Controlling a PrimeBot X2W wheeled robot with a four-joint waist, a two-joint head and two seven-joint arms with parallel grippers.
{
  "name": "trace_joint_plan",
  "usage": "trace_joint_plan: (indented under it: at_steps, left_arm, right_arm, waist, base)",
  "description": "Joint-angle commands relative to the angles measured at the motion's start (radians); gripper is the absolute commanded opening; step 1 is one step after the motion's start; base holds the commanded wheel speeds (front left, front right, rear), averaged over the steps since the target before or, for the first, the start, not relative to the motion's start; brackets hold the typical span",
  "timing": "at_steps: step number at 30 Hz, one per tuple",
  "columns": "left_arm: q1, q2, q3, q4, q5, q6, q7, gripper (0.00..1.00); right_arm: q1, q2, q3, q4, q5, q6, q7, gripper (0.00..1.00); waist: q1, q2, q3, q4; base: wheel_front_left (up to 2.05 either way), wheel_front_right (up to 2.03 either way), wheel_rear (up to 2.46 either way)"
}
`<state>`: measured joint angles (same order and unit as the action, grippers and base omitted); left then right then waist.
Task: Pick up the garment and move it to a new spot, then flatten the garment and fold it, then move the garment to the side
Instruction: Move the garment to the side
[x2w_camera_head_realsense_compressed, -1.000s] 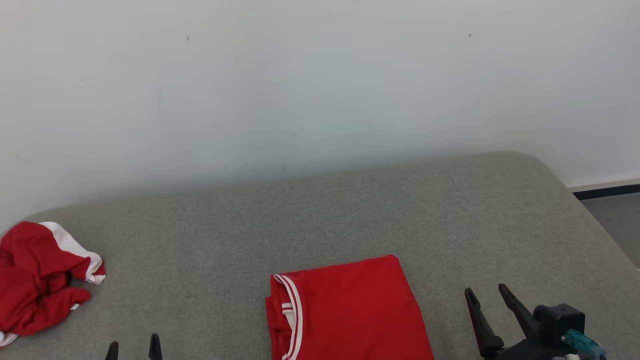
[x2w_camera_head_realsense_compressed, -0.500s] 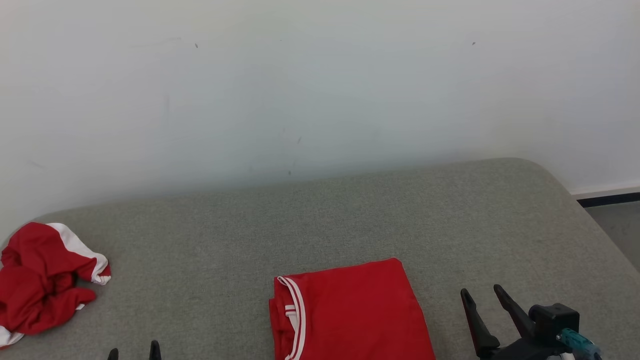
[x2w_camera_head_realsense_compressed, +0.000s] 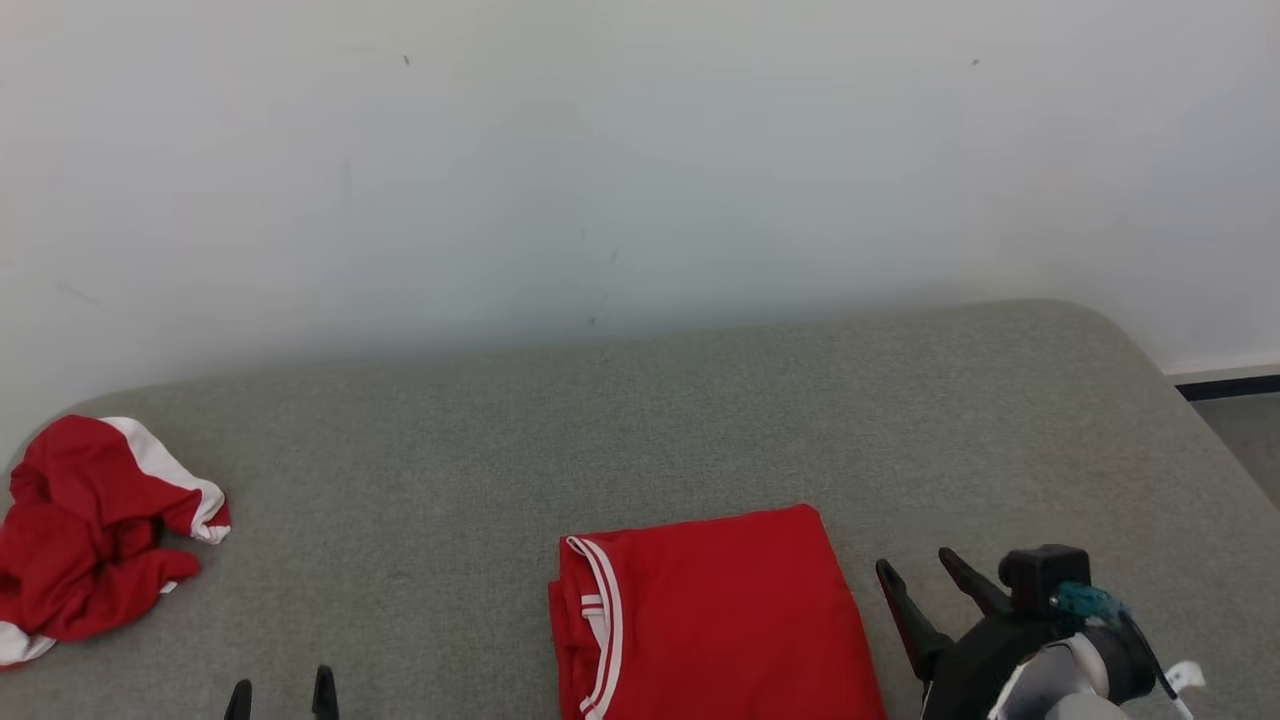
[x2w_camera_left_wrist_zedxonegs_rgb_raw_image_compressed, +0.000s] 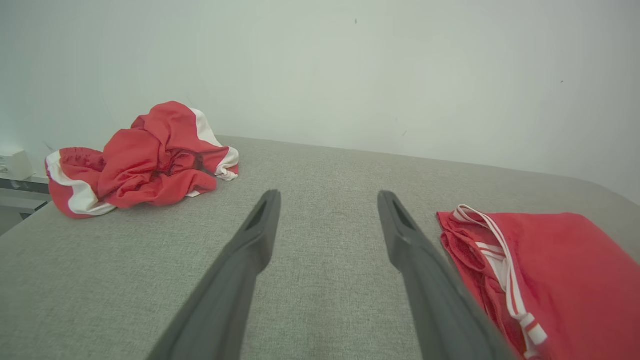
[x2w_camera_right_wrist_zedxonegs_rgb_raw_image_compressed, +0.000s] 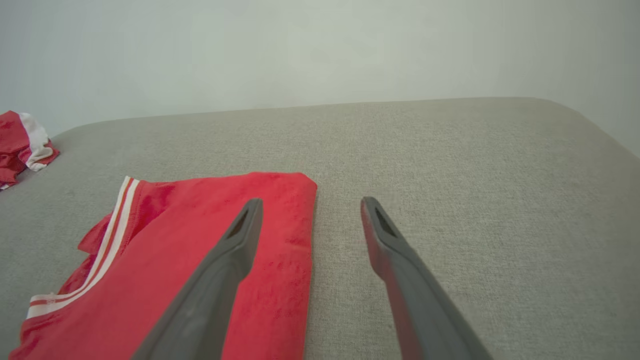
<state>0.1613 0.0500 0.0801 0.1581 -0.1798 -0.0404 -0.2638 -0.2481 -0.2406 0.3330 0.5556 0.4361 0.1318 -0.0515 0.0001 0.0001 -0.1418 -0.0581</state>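
Note:
A folded red garment (x2w_camera_head_realsense_compressed: 720, 620) with a white-striped collar lies flat on the grey padded surface (x2w_camera_head_realsense_compressed: 700, 420), near its front edge. The garment (x2w_camera_left_wrist_zedxonegs_rgb_raw_image_compressed: 565, 270) sits right of my left gripper (x2w_camera_left_wrist_zedxonegs_rgb_raw_image_compressed: 328, 197), which is open and empty. That left gripper (x2w_camera_head_realsense_compressed: 281, 690) only shows its fingertips at the bottom left of the head view. My right gripper (x2w_camera_head_realsense_compressed: 914, 562) stands open just right of the garment's right edge. In the right wrist view, that edge of the garment (x2w_camera_right_wrist_zedxonegs_rgb_raw_image_compressed: 165, 265) shows between the right gripper's fingers, which hold nothing.
A crumpled red and white garment (x2w_camera_head_realsense_compressed: 90, 540) lies at the surface's far left, also seen bunched up (x2w_camera_left_wrist_zedxonegs_rgb_raw_image_compressed: 145, 160) ahead of my left fingers. A pale wall (x2w_camera_head_realsense_compressed: 640, 170) backs the surface. The surface's rounded right edge drops to floor with a dark baseboard (x2w_camera_head_realsense_compressed: 1230, 385).
My right gripper has moved left, closer to the folded garment's right edge. The head camera shifted slightly. The left gripper and both garments have stayed put.

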Motion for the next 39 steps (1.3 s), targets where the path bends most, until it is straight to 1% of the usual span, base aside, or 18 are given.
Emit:
trace_joint_plan:
  at_steps: [1,5,8,13,17,20,24,25,26,28,32,34,36,39]
  left_arm:
    - [-0.014,0.001,0.000,0.001,0.005,-0.002,-0.001,1.00]
    - [-0.038,0.001,-0.016,0.002,0.008,-0.009,-0.001,1.00]
    - [-0.050,0.001,-0.027,0.002,0.008,-0.009,0.000,1.00]
    - [-0.063,0.001,-0.048,0.006,0.004,-0.011,0.000,1.00]
    - [-0.074,0.001,-0.059,0.007,0.004,-0.015,-0.001,1.00]
    - [-0.077,0.001,-0.067,0.006,0.002,-0.015,-0.001,1.00]
    - [-0.078,0.001,-0.073,0.003,0.000,-0.012,-0.001,1.00]
    - [-0.079,0.001,-0.074,0.002,-0.002,-0.010,0.000,1.00]
    - [-0.081,0.001,-0.074,-0.005,-0.005,-0.006,-0.001,1.00]
    - [-0.084,0.001,-0.076,-0.009,-0.006,-0.004,0.000,1.00]
    - [-0.094,0.001,-0.076,-0.032,-0.012,0.001,-0.001,1.00]
    - [-0.097,0.001,-0.075,-0.050,-0.014,0.003,-0.001,1.00]
    - [-0.097,0.001,-0.072,-0.071,-0.012,0.004,0.000,1.00]
    - [-0.117,0.001,-0.078,-0.102,0.000,0.001,-0.001,1.00]
  right_arm:
    - [-0.013,-0.001,0.013,0.015,0.011,-0.002,0.013,1.00]
    - [-0.089,-0.003,0.045,0.101,0.037,-0.002,0.077,1.00]
    - [-0.131,0.010,0.043,0.184,0.052,-0.002,0.123,1.00]
    - [-0.172,0.027,0.042,0.291,0.087,-0.002,0.170,1.00]
    - [-0.193,0.040,0.036,0.368,0.093,-0.002,0.195,1.00]
    - [-0.202,0.055,0.049,0.401,0.109,-0.002,0.228,1.00]
    - [-0.195,0.060,0.107,0.429,0.121,-0.001,0.302,1.00]
    - [-0.195,0.053,0.125,0.430,0.119,0.000,0.318,0.73]
    - [-0.211,0.028,0.163,0.423,0.101,0.000,0.330,0.00]
    - [-0.220,0.015,0.179,0.417,0.096,0.000,0.337,0.00]
    - [-0.290,-0.059,0.244,0.377,0.071,-0.004,0.338,0.00]
    - [-0.339,-0.088,0.273,0.352,0.058,-0.004,0.332,0.00]
    - [-0.393,-0.102,0.297,0.331,0.046,-0.003,0.321,0.00]
    - [-0.477,-0.126,0.304,0.322,0.037,-0.003,0.304,0.00]
  waist:
    - [-0.0001,-0.0001,0.011,0.012]
    - [-0.0001,-0.0001,0.038,0.040]
    - [-0.0001,-0.0001,0.060,0.064]
    - [-0.0001,-0.0001,0.093,0.108]
    - [-0.0001,-0.0001,0.114,0.134]
    - [-0.0001,-0.0001,0.124,0.147]
    - [-0.0001,-0.0001,0.131,0.155]
    - [-0.0001,-0.0001,0.133,0.155]
    - [-0.0001,-0.0001,0.140,0.151]
    - [-0.0001,-0.0001,0.144,0.147]
    - [-0.0001,-0.0001,0.173,0.114]
    - [-0.0001,-0.0001,0.196,0.084]
    - [-0.0001,-0.0001,0.225,0.047]
    - [-0.0001,-0.0001,0.276,-0.010]
  base:
    - [0.00,0.00,0.00]
    - [0.00,0.00,0.00]
    - [0.00,0.00,0.00]
    - [0.00,0.00,0.00]
    - [0.00,0.00,0.00]
    - [0.00,0.00,0.00]
    - [0.00,0.00,0.00]
    - [0.00,0.00,0.00]
    - [0.00,0.00,0.00]
    - [0.00,0.00,0.00]
    - [0.00,0.00,0.00]
    - [0.00,0.00,0.00]
    - [0.00,0.00,0.00]
    - [0.00,0.00,0.00]
